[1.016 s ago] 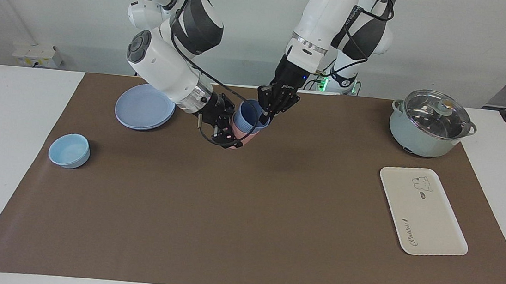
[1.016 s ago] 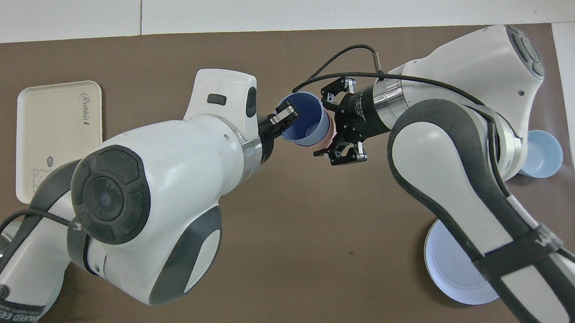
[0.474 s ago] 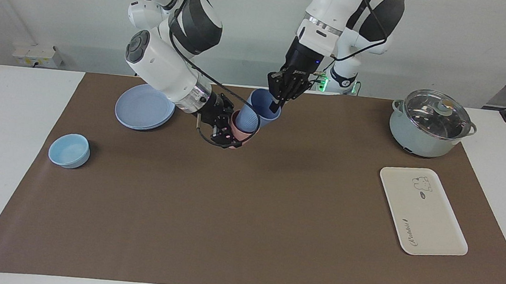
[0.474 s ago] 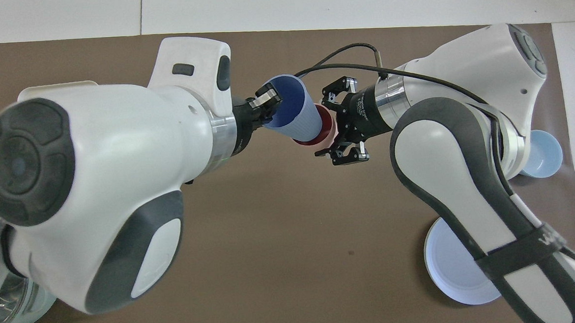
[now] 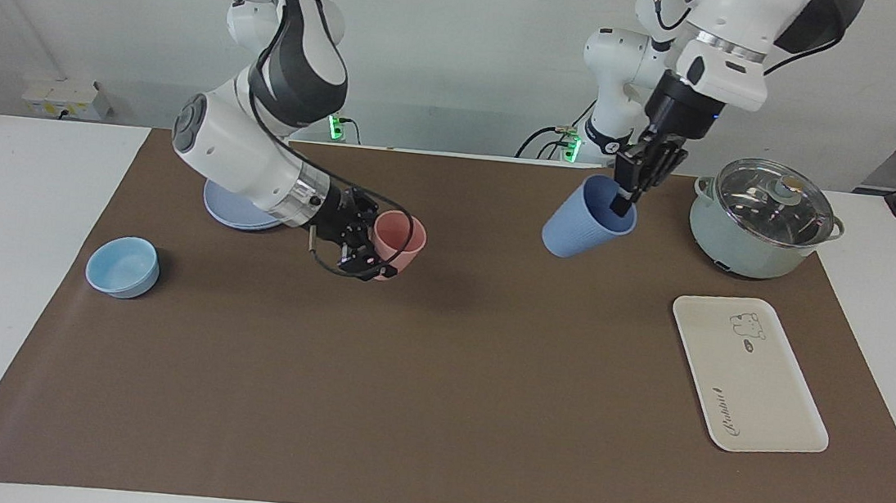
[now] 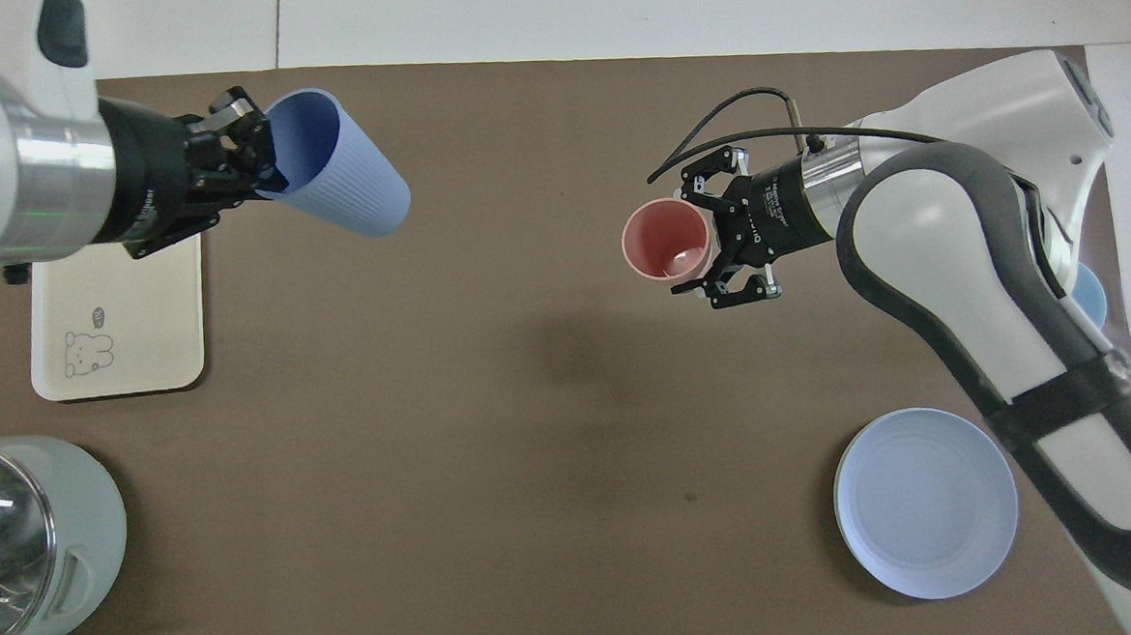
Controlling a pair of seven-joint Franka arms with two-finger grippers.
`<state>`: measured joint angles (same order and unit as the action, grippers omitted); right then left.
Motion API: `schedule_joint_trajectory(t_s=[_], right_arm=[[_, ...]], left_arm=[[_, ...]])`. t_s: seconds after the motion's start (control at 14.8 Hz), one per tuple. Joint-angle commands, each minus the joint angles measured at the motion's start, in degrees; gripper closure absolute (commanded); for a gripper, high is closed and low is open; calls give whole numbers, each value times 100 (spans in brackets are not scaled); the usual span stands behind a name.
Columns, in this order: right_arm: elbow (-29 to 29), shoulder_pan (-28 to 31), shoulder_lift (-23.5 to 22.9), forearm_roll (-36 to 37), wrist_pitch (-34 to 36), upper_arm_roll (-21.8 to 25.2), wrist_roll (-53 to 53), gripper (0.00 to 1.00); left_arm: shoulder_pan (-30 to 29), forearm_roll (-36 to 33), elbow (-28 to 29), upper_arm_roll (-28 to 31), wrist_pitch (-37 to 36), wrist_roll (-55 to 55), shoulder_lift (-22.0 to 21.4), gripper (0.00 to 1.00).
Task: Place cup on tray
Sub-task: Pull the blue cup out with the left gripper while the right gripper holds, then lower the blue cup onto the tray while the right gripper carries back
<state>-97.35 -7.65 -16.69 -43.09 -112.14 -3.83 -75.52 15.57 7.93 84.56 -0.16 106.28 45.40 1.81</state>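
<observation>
My left gripper (image 5: 628, 195) is shut on the rim of the periwinkle-blue cup (image 5: 585, 220), with one finger inside it. It holds the cup tilted in the air over the brown mat, beside the tray. In the overhead view the left gripper (image 6: 250, 163) and the cup (image 6: 345, 169) are just past the tray's edge. The cream tray (image 5: 759, 396) lies flat at the left arm's end of the mat, and my left arm hides part of it in the overhead view (image 6: 130, 311). My right gripper (image 5: 377, 250) is shut on the pink cup (image 5: 400, 237) well above the mat; both also show in the overhead view, the right gripper (image 6: 709, 242) and the pink cup (image 6: 668, 244).
A pale green pot with a glass lid (image 5: 762, 220) stands nearer to the robots than the tray. A round blue plate (image 5: 231, 214) and a light-blue bowl (image 5: 123, 265) are at the right arm's end. The brown mat (image 5: 434, 398) covers the table.
My left gripper has pulled the blue cup out of the pink cup and carried it up and toward the left arm's end. My right gripper has drawn the pink cup slightly the other way.
</observation>
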Motion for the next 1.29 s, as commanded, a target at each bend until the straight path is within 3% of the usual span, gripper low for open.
schedule_joint_trajectory(t_s=[0.0, 0.14, 0.27, 0.68, 0.95, 1.08, 1.15, 1.22], right_arm=[[5, 412, -299, -330, -10, -47, 440, 100], [-30, 685, -466, -480, -1, -47, 915, 100], [-30, 1001, -616, -735, 25, -47, 1222, 100], [-21, 1609, -1082, -956, 87, -56, 2032, 100], [-39, 1881, -1249, -947, 26, -39, 2033, 100], [-91, 1934, -1267, -938, 8, -30, 2033, 100], [-109, 1934, -1258, -929, -1, -21, 2015, 100], [-127, 1934, -1249, -894, -62, 5, 1963, 100]], left_arm=[[-947, -37, 856, -81, 154, -1432, -452, 100], [-1563, -37, 1953, -81, 1021, -2496, -778, 100], [-2230, -37, 2554, -81, 1822, -3524, -745, 100], [-2945, -37, 2609, -90, 3318, -4794, 564, 100], [-2884, 216, 3074, -107, 4441, -4865, 881, 100], [-2840, 306, 3110, -133, 4638, -4865, 1005, 100], [-2831, 306, 3119, -134, 4638, -4865, 1005, 85], [-2805, 306, 3128, -134, 4630, -4865, 996, 28]])
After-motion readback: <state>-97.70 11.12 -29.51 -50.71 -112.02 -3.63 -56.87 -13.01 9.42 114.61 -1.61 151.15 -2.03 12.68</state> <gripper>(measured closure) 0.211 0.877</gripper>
